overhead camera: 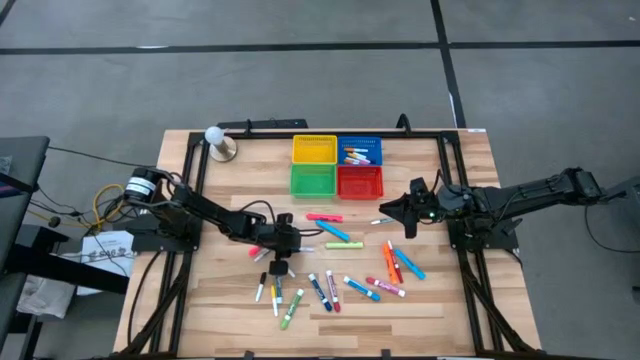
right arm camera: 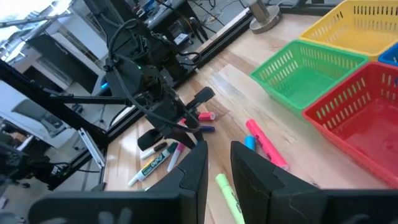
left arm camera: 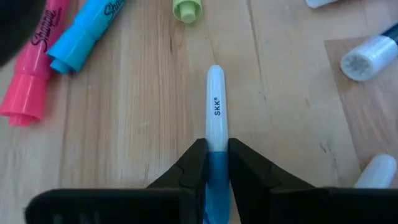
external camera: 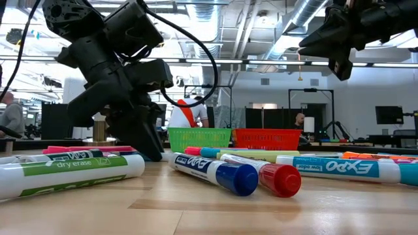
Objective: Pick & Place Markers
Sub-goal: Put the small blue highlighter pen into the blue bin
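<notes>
I've got the left tool [left arm camera: 211, 165] clenched on a blue-and-white marker [left arm camera: 214, 106] near the green basket [overhead camera: 313, 180]; few binned, most still on bench [overhead camera: 440, 300].

The blue-and-white marker [left arm camera: 214, 118] has its blue end buried between the left gripper's [left arm camera: 212, 163] dark fingers, running off the frame edge.

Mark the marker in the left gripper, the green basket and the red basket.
Blue-and-white marker [left arm camera: 215, 106], left wrist view, white barrel.
Green basket [right arm camera: 292, 65], right wrist view, near wall.
Red basket [right arm camera: 354, 106], right wrist view, near wall.
</notes>
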Robot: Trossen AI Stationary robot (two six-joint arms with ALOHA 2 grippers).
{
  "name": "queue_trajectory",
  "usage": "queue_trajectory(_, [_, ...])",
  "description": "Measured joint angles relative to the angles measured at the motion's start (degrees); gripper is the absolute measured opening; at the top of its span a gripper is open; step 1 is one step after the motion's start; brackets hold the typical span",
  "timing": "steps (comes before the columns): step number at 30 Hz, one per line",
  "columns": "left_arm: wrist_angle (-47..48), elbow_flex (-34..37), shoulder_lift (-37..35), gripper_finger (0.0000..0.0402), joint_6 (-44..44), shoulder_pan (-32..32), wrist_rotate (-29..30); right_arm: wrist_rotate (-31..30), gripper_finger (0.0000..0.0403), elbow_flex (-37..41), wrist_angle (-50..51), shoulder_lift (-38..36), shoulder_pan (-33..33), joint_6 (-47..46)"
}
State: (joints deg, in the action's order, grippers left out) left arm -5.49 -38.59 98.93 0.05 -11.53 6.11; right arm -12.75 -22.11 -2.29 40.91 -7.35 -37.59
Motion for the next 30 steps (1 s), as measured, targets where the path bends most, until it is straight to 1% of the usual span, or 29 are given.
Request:
queue_trajectory(7, [-1.5, 0.13, 0.2, 0.0059, -0.09, 2.23, -1.91, 0.02, 0.006, -0.02, -2.57, 0.0, 0.0, -0.55])
queue_trajectory(10, [-2.43, 0.22, -0.47, 0.0056, -0.4, 3.08, -1.93, 0.04, 0.006, -0.02, -4.49, -0.02, 0.0, -0.54])
queue_trajectory(14, [-1.37, 0.51, -2.52, 0.0057, -0.51, 4.09, -1.39, 0.04, 0.006, -0.04, -5.0, -0.02, 0.0, -0.54])
queue_trajectory(20, [-2.02, 0.48, -7.79, 0.0059, -2.35, 4.64, -1.49, 0.04, 0.006, -0.04, -5.11, -0.02, 0.0, -0.52])
queue_trajectory(26, [-2.88, 0.42, -15.34, 0.006, -2.47, 4.63, -1.64, 0.04, 0.006, -0.04, -5.94, -0.02, 0.0, -0.36])
queue_trajectory(30, [-6.12, 0.38, -19.25, 0.006, -3.79, 5.11, -1.84, 0.03, 0.006, -0.04, -7.25, 0.0, 0.05, 0.07])
